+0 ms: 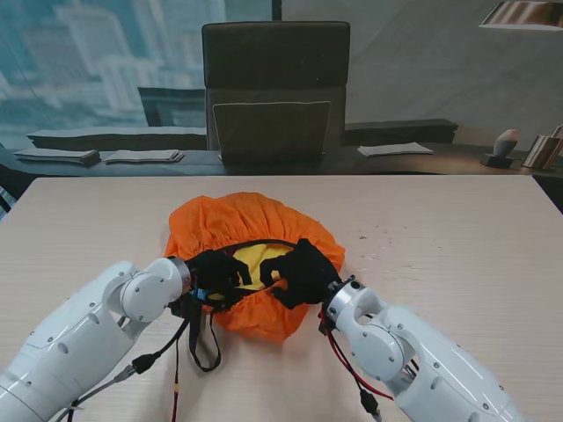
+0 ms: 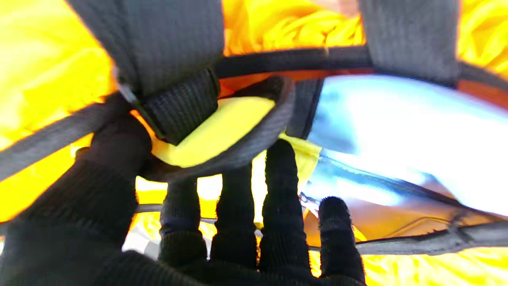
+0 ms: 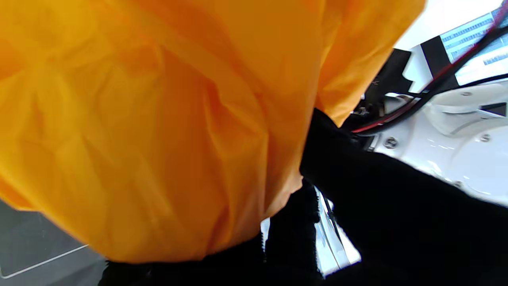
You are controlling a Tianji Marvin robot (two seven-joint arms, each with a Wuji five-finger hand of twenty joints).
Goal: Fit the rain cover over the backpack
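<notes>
Pale wood desk (image 1: 457, 246) in an office, dark chair (image 1: 275, 88) beyond its far edge. Mid-desk, backpack (image 1: 255, 261) under orange rain cover (image 1: 230, 220). Left hand (image 1: 214, 274) opening beside a strap (image 2: 178, 103); right hand (image 1: 303, 272) clutching cover fabric.

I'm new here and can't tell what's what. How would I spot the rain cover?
Find the pale wooden table; near its middle, just past the two white arms, lies a rumpled bundle. The rain cover is its bright orange gathered cloth, wrapped around a yellow backpack.
</notes>
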